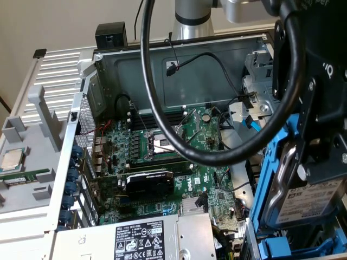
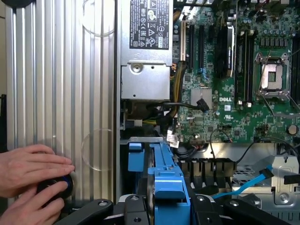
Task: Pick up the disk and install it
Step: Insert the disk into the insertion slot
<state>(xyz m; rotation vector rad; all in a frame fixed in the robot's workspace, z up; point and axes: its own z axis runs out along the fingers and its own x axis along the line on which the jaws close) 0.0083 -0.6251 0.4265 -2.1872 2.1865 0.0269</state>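
The disk (image 1: 313, 205), a silver drive with a white barcode label in a blue plastic carrier (image 1: 271, 179), hangs tilted at the exterior view's right, over the open computer case's drive-bay corner. My black gripper (image 1: 317, 173) comes down from above and is shut on it. In the wrist view the carrier's blue edge (image 2: 166, 183) sits between my two black fingers (image 2: 136, 211), above the bay's blue rails (image 2: 136, 157) and slotted grey cage.
The green motherboard (image 1: 162, 146), a black graphics card (image 1: 149, 181) and the grey power supply (image 1: 135, 241) are in the case. A thick black cable (image 1: 162, 108) loops across it. A person's hands (image 2: 33, 173) rest on the ribbed silver panel. A blue cable (image 2: 253, 185) lies beside the bay.
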